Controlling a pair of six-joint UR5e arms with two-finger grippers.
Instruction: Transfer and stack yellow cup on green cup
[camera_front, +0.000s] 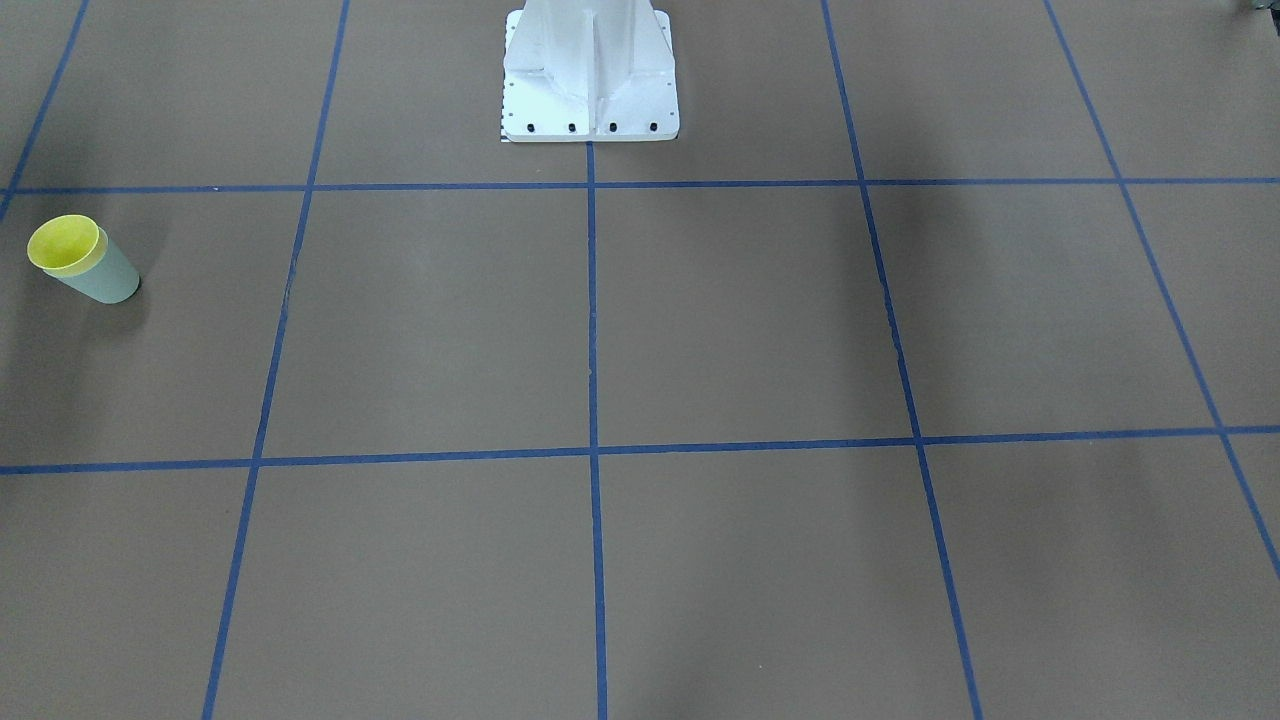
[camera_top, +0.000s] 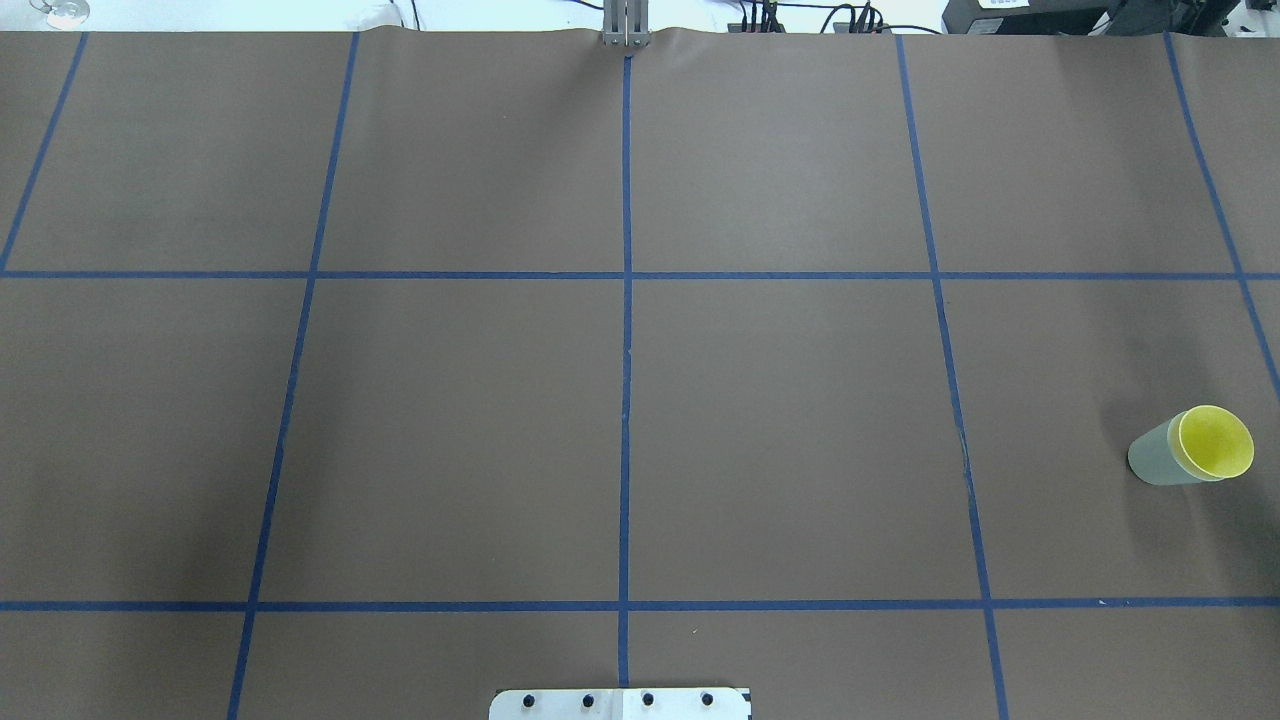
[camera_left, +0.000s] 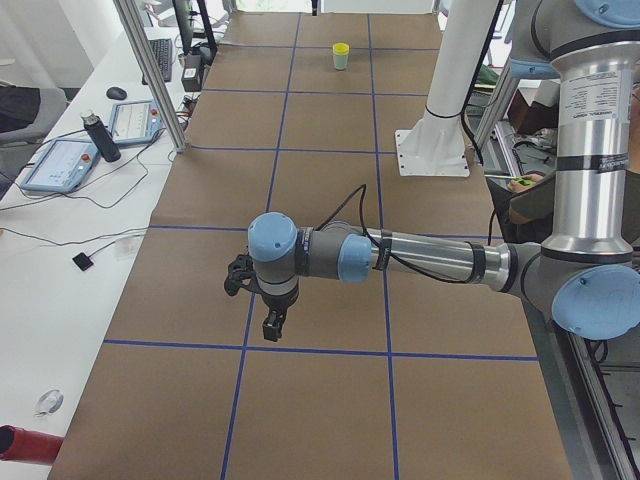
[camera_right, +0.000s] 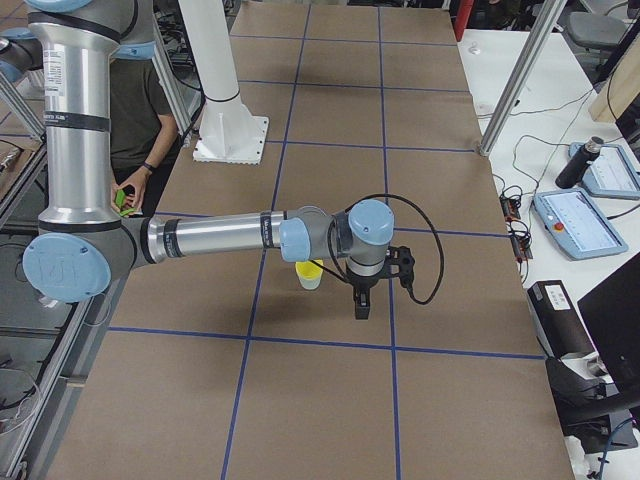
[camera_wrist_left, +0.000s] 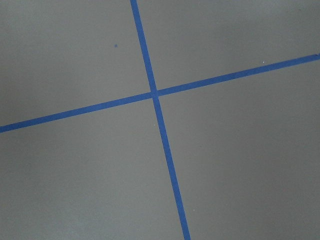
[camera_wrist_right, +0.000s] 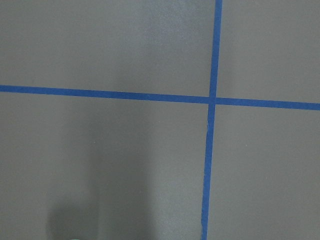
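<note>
The yellow cup (camera_front: 65, 245) sits nested inside the green cup (camera_front: 108, 280), upright on the brown table near the robot's right end. The pair also shows in the overhead view, yellow cup (camera_top: 1215, 442) in green cup (camera_top: 1155, 458), and far off in the exterior left view (camera_left: 341, 55). In the exterior right view the right gripper (camera_right: 361, 305) hangs above the table just beside the stacked cups (camera_right: 309, 274), apart from them. The left gripper (camera_left: 271, 328) hangs over the table's other end. I cannot tell whether either is open or shut. Both wrist views show only table and blue tape.
The white robot pedestal (camera_front: 590, 80) stands at the table's robot side. Blue tape lines (camera_top: 626, 300) grid the brown table. A side desk holds tablets (camera_left: 60, 165) and a bottle (camera_left: 100, 135). An operator (camera_right: 135, 120) sits behind the right arm.
</note>
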